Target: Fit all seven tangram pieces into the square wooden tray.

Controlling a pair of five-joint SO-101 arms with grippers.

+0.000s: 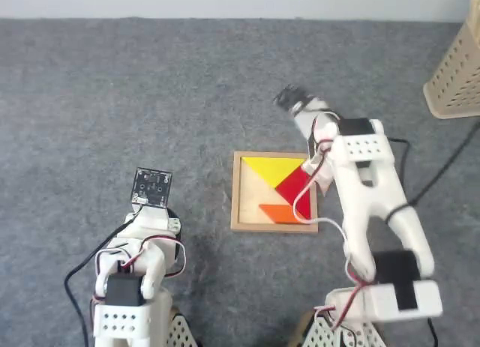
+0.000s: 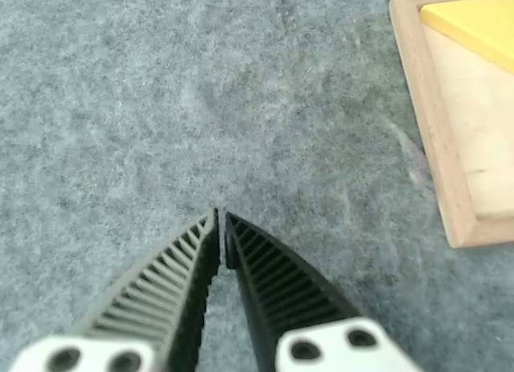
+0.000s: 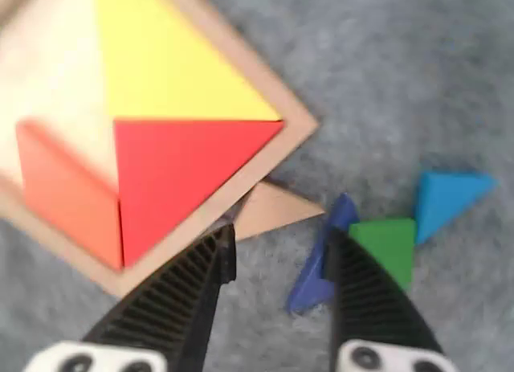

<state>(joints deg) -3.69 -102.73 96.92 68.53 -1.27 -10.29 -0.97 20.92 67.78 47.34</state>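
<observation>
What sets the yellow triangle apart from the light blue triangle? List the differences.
The yellow triangle lies inside the wooden tray, the light blue triangle outside it on the grey carpet. The yellow triangle is clearly the larger of the two. The yellow triangle meets the red triangle along an edge; the light blue triangle sits by a green piece. Both are flat triangular pieces.
</observation>
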